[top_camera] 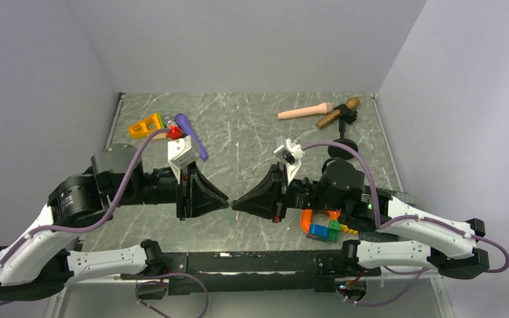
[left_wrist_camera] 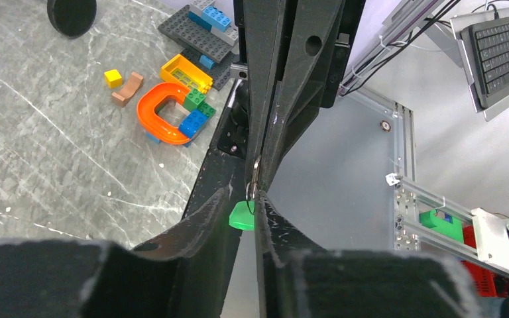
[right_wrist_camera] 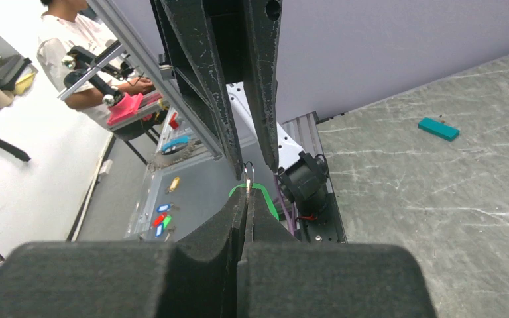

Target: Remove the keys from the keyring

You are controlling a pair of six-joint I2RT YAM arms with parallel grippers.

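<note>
My right claw is clenched on the keyring. The green key hangs at its tips, between the narrow jaws of my left claw; whether they grasp it I cannot tell. I should pinch it flat, then work it round the coil.

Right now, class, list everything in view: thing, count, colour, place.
green key: one, bright green, mid-air at the ring
teal block: one, teal, flat on the table
ring: one, silver, in the right tool's tip
curved block: one, orange, near right
bricks: several, blue, green, yellow, against the curved block
baseplate: one, dark grey, beside the bricks
disc: one, black, right side
toys: several, orange, red, purple, peach, brown, far edge
left tool: one, black, around the green key
right tool: one, black, shut on the ring
</note>
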